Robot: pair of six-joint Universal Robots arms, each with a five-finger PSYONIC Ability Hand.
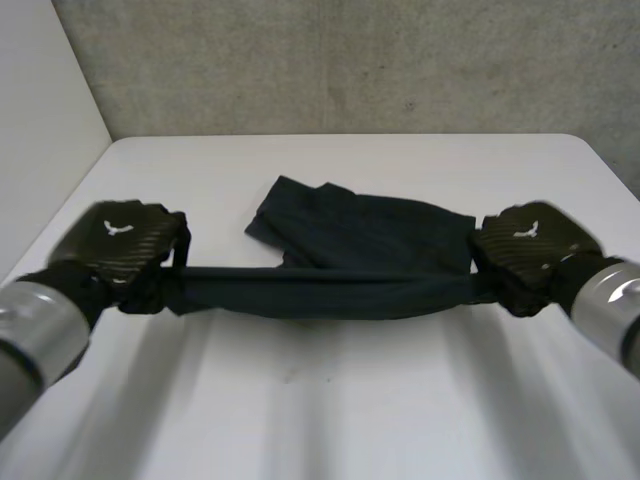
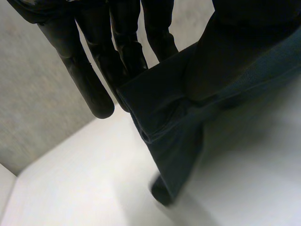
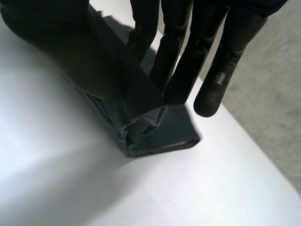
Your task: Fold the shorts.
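The dark navy shorts [image 1: 360, 235] lie across the middle of the white table [image 1: 330, 410]. Their near edge is lifted and pulled taut between my two hands. My left hand [image 1: 125, 245] grips the left end of that edge. In the left wrist view the cloth [image 2: 174, 141] is pinched between its thumb and straight fingers [image 2: 89, 70]. My right hand [image 1: 525, 250] holds the right end, where the bunched edge [image 3: 141, 122] is likewise pinched under the thumb against the fingers [image 3: 211, 70]. The far part of the shorts rests on the table behind the taut edge.
A grey concrete wall [image 1: 350, 60] stands behind the table's far edge, and a white panel [image 1: 40, 120] runs along its left side. Bare tabletop stretches in front of the shorts toward me.
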